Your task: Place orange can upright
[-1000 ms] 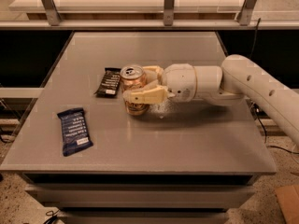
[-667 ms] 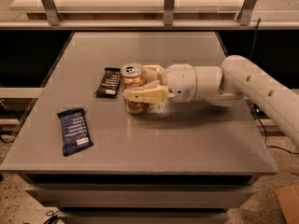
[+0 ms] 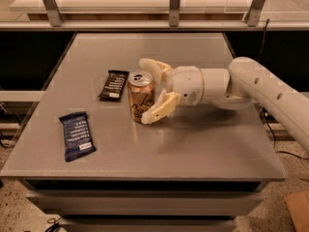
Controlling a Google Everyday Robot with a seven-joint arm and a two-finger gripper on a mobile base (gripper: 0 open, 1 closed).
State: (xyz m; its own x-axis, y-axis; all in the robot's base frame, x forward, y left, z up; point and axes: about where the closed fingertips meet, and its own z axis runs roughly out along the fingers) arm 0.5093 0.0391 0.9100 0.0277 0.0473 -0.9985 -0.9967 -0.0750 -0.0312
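Observation:
The orange can (image 3: 141,96) stands upright on the grey table (image 3: 203,144), left of centre, with its silver top and pull tab facing up. My gripper (image 3: 144,92) reaches in from the right at the end of the white arm (image 3: 260,88). It is open, with one finger (image 3: 154,67) behind the can and the other finger (image 3: 161,108) in front of it. The fingers flank the can, and a small gap shows at the far one.
A black snack bar (image 3: 114,85) lies just left of the can. A dark blue snack packet (image 3: 77,135) lies near the front left edge. A metal rail and glass panels (image 3: 174,8) run along the back of the table.
The gripper's fingers have spread apart from the can, which now stands free on the table. The arm has barely shifted.

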